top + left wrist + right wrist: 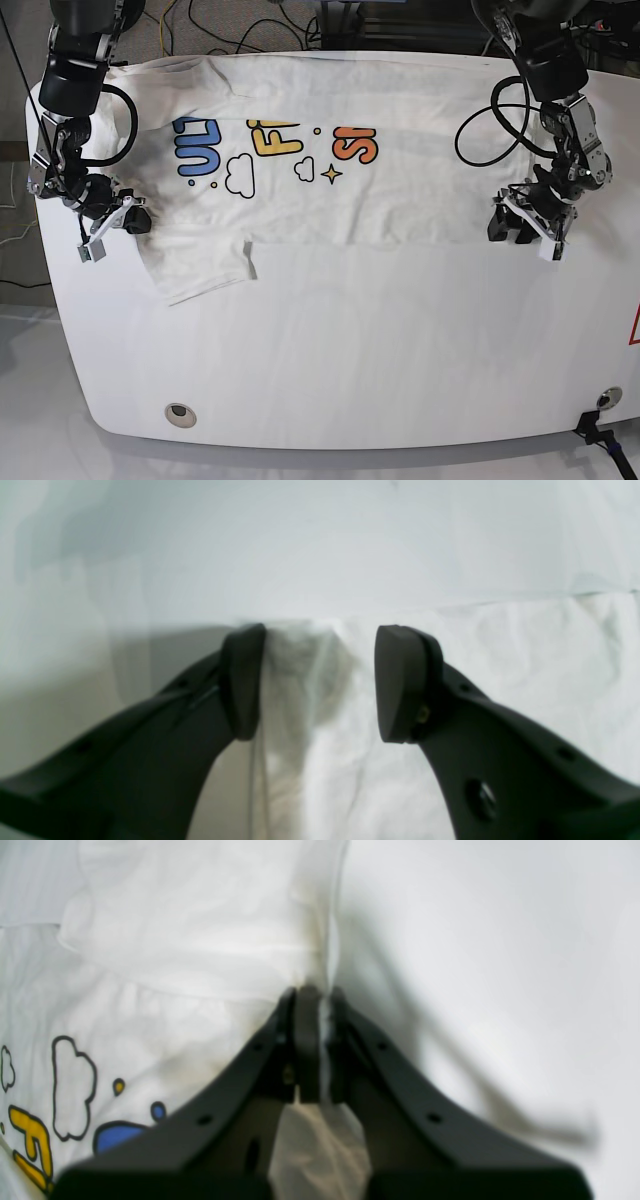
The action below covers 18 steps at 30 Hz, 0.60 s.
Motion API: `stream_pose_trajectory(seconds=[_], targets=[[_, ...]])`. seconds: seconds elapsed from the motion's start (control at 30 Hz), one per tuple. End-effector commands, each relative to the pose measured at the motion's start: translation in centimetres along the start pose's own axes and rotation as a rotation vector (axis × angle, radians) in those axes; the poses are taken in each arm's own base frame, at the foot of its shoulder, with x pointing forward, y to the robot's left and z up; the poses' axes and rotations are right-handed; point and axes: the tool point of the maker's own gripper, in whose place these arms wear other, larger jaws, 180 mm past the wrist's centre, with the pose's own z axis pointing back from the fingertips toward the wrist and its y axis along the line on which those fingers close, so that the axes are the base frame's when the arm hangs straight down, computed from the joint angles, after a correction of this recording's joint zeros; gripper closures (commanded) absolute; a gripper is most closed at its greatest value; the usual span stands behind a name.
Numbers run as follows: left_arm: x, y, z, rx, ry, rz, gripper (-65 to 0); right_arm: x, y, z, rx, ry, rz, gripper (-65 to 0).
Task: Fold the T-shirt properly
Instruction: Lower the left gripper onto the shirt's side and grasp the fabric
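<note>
T-shirt (300, 190) print, letters partly folded

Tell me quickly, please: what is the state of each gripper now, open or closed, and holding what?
Left gripper: open, fingers on either side of the T-shirt edge, not clamped.
Right gripper: closed, pinching the T-shirt edge.

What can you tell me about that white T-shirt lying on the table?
The T-shirt is white, thin, creased cloth, spread along the far side of the white table. Its front faces up, showing blue, yellow and orange letters, small clouds and a star. The far edge looks folded over the print, and a sleeve sticks out toward the front on the base view's left. The right gripper is shut on one edge. The left gripper stands open astride the opposite edge.
</note>
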Motion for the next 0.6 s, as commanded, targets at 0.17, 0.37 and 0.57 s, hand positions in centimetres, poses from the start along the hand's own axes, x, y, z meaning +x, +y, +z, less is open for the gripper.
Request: stream_pose_trajectory(seconds=[0.17,0.37,0.57], targets=[[-2.03,0.31,0.25,0.013,0.087,-0.018,-24.6,0.35,-0.76,0.58,-0.027,0.020,0.026,0.0],[-1.92,0.35,0.23,0.015,0.088,-0.021,-8.6,0.33,-0.70,0.53,-0.026,0.020,0.025,0.0],[-1.66,0.36,0.18,0.015,0.083,-0.023,0.0,0.33,-0.70,0.53,-0.026,0.020,0.025,0.0]])
